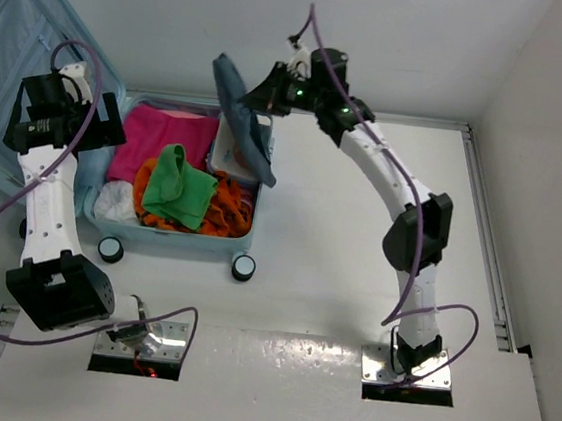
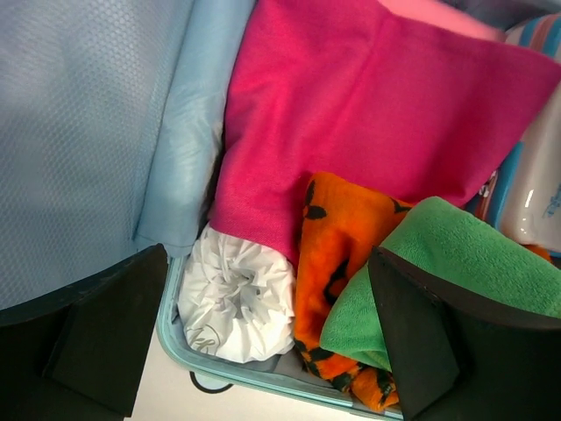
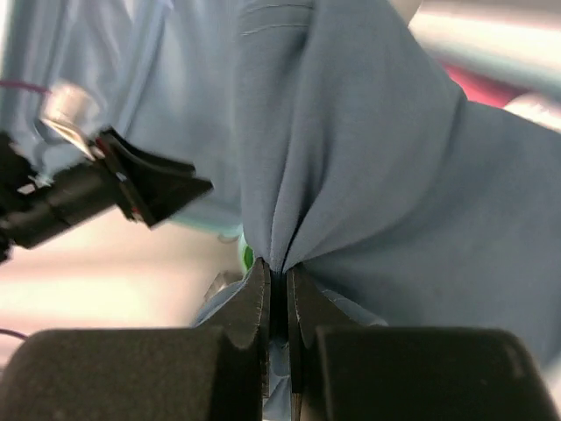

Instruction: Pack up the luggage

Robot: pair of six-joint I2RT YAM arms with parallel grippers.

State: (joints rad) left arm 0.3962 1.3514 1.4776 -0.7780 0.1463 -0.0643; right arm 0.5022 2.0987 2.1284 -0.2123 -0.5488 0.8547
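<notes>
White table (image 1: 354, 279) carries the open pale light-blue hard-shell luggage (image 1: 173, 231) at left rear; right pincer (image 3: 276, 279), clamped on a hanging slate-blue cloth garment (image 3: 377, 175), holds it above the case's right end, probably to drop in; left pincer (image 2: 263, 329) gapes wide over packed pink, orange and green clothes (image 1: 178, 185).

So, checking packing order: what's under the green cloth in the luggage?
In the luggage, an orange dark-patterned cloth shows under the green cloth; anything beneath that is covered.
</notes>
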